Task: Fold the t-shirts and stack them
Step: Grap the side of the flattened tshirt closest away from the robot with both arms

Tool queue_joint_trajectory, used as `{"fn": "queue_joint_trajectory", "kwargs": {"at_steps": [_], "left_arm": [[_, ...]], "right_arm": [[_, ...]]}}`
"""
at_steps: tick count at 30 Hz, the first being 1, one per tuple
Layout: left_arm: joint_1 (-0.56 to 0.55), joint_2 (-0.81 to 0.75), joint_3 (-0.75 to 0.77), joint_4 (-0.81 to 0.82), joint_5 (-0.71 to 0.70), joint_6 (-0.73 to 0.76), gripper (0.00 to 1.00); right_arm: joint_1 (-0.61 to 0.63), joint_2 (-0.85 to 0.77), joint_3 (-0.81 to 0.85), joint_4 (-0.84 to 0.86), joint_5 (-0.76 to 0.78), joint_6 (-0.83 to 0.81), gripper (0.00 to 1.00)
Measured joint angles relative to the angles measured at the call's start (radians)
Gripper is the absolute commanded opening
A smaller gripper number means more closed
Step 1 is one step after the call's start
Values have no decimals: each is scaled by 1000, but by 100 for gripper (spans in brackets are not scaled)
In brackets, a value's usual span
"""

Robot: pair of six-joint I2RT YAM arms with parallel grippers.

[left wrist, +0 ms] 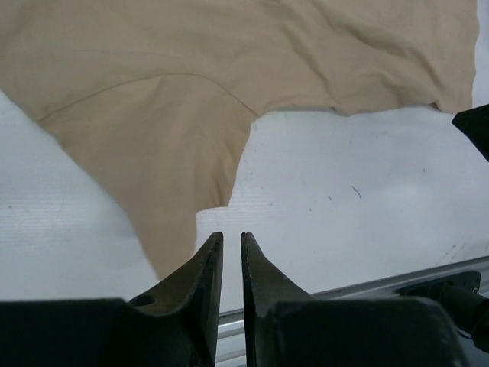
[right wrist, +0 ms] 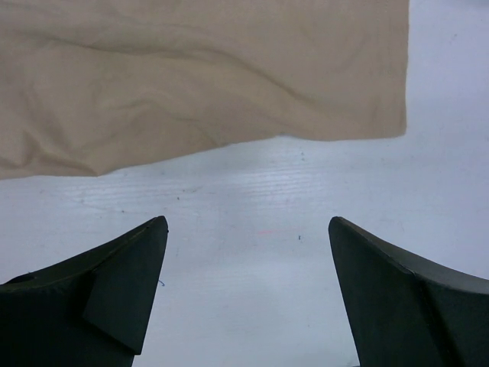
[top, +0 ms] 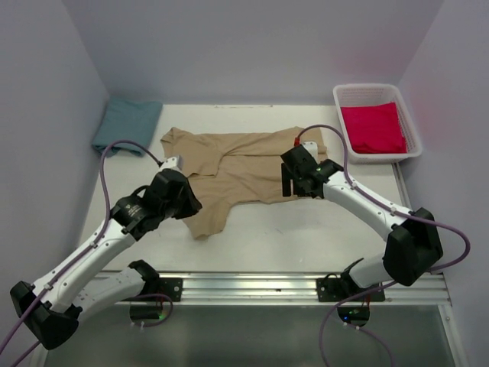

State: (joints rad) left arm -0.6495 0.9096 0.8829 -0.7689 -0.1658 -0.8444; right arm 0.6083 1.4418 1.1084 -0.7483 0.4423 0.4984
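Note:
The tan t-shirt (top: 237, 164) lies spread in the middle of the table, a sleeve trailing toward the near left. A folded teal t-shirt (top: 126, 126) sits at the far left corner. The red t-shirt (top: 373, 128) lies in the white basket (top: 340, 95). My left gripper (top: 189, 205) hovers at the tan sleeve's (left wrist: 164, 176) tip; its jaws (left wrist: 231, 235) stand a narrow gap apart with nothing between them. My right gripper (top: 289, 182) is wide open (right wrist: 248, 222) over bare table, just short of the tan shirt's (right wrist: 191, 76) near edge.
The metal rail (top: 252, 287) carrying both arm bases runs along the near edge. Grey walls close in the left, back and right sides. The basket stands at the far right corner. Purple cables loop above each arm.

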Motion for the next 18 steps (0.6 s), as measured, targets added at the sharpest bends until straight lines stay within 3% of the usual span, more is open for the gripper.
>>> {"fn": "queue_joint_trajectory", "kwargs": {"at_steps": [4, 6, 11, 14, 18], "left_arm": [[0, -31, 21, -77, 9, -2, 19], [0, -54, 30, -107, 13, -7, 24], [0, -122, 0, -90, 14, -11, 56], [0, -125, -79, -7, 41, -3, 60], [0, -3, -160, 63, 112, 14, 60]], "right_arm": [[-14, 17, -7, -16, 24, 30, 89], [-47, 37, -24, -12, 27, 45, 89], [-187, 98, -84, 10, 26, 79, 86], [-245, 123, -98, 21, 30, 98, 85], [-264, 122, -103, 39, 30, 114, 85]]}}
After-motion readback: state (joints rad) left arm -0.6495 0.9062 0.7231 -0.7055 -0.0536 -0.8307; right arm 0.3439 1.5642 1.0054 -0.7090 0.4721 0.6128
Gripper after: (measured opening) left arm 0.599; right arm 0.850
